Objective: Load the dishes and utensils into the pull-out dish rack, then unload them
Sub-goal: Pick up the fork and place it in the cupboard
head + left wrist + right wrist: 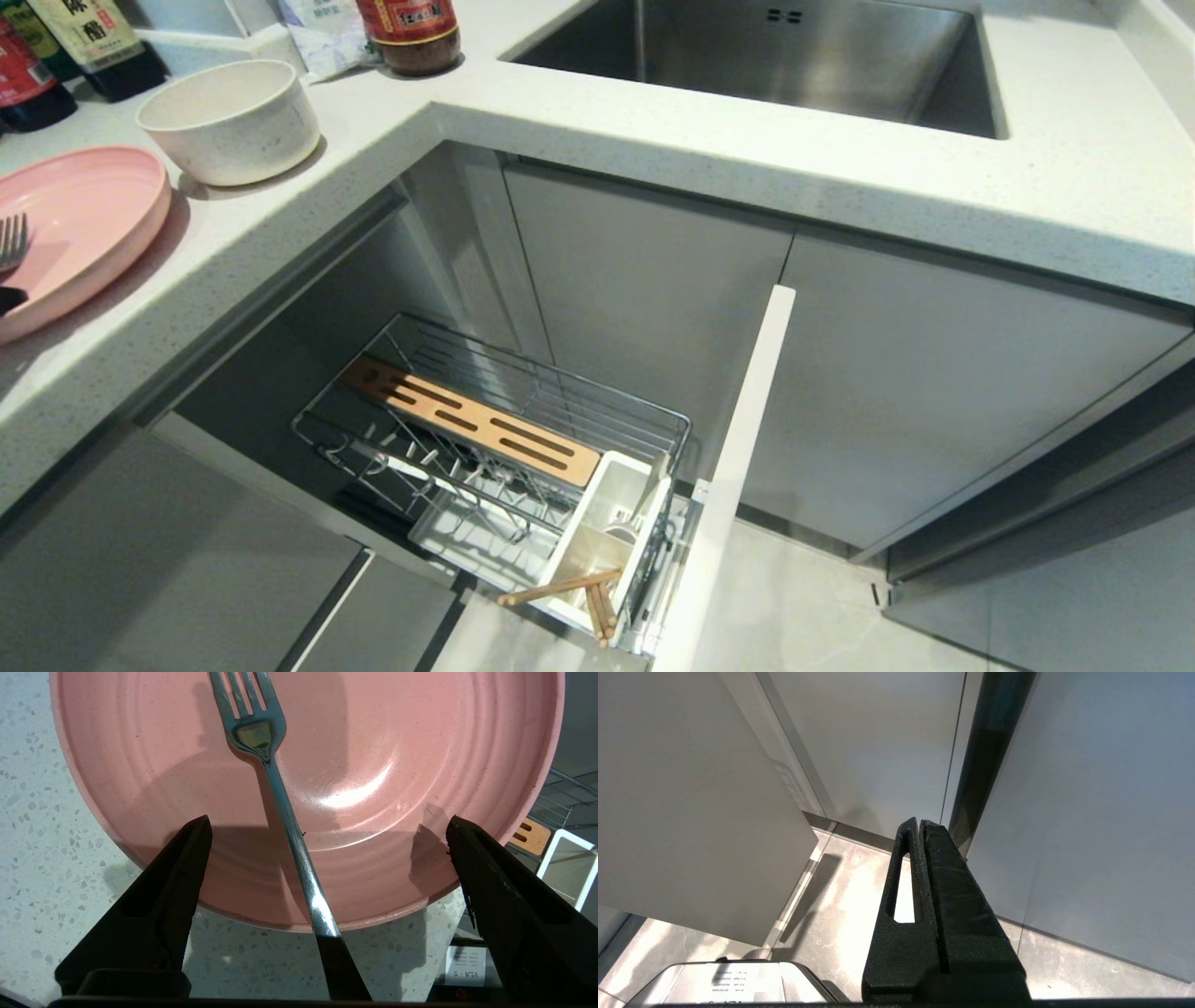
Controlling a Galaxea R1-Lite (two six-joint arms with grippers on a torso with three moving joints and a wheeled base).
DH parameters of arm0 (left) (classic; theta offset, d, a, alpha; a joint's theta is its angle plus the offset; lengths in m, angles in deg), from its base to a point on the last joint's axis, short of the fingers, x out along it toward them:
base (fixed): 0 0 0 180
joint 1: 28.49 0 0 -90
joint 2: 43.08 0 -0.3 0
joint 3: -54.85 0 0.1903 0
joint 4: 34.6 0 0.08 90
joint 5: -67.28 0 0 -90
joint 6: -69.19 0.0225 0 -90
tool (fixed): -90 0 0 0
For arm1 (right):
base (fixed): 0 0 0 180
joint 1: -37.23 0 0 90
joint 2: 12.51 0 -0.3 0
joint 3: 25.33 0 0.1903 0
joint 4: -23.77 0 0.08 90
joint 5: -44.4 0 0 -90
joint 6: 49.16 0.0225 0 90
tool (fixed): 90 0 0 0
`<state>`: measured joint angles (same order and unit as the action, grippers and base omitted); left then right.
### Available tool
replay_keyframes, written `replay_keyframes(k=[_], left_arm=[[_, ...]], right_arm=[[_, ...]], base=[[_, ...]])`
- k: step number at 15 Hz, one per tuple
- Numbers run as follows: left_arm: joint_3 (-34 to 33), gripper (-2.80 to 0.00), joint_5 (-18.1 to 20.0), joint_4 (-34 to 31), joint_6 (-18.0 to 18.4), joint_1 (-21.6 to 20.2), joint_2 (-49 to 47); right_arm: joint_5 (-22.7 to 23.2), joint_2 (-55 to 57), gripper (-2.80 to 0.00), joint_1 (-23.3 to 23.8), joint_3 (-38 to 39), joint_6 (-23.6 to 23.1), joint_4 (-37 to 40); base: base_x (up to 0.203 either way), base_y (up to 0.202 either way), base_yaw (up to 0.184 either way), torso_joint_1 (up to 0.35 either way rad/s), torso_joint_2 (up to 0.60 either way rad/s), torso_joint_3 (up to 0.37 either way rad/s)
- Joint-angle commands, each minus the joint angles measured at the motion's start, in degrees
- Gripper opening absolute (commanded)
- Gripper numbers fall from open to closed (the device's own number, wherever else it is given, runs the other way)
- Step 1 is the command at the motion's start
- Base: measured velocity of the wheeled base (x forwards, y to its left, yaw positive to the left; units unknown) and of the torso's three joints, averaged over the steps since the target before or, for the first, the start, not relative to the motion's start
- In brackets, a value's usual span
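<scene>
speckled countertop (653,159), plate (84,224), bowl (233,121), bottles (411,33)

Fork (11,245) cut off by head view's left edge; dark tip (9,300) below, perhaps left tool.

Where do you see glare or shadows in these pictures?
In the left wrist view, a white gleam sits on the pink plate, the fork handle shines, and the open left gripper fingers cast dark shadows on plate and counter. In the right wrist view, the floor is washed out with glare. In the head view, the cupboard interior around the dish rack lies in shade.
</scene>
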<state>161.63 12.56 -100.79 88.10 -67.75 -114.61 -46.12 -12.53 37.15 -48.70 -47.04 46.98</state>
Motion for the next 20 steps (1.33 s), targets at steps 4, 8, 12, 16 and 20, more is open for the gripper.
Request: replay_keyframes(k=[4, 8, 12, 16, 20], left_arm=[[-0.35, -2.80, 0.23, -0.33, 1.66, -0.05, -0.11], [-0.35, -2.80, 0.23, -0.33, 1.75, -0.11, -0.11], [-0.26, -2.80, 0.23, -0.24, 1.75, -0.11, -0.11], [0.09, -2.80, 0.23, -0.26, 1.58, -0.11, 0.20], [2.08, -2.80, 0.40, -0.33, -6.97, 1.44, 3.54]], right_arm=[[0.00, 0.02, -2.80, -0.01, 0.00, 0.04, -0.02], [0.00, 0.02, -2.80, -0.01, 0.00, -0.01, -0.02], [0.00, 0.02, -2.80, -0.01, 0.00, -0.01, -0.02], [0.00, 0.02, -2.80, -0.01, 0.00, -0.01, -0.02], [0.00, 0.02, -2.80, -0.01, 0.00, 0.08, -0.02]], base=[[0.000, 0.000, 0.000, 0.000, 0.00, 0.000], [0.000, 0.000, 0.000, 0.000, 0.00, 0.000], [0.000, 0.000, 0.000, 0.000, 0.00, 0.000], [0.000, 0.000, 0.000, 0.000, 0.00, 0.000], [0.000, 0.000, 0.000, 0.000, 0.00, 0.000]])
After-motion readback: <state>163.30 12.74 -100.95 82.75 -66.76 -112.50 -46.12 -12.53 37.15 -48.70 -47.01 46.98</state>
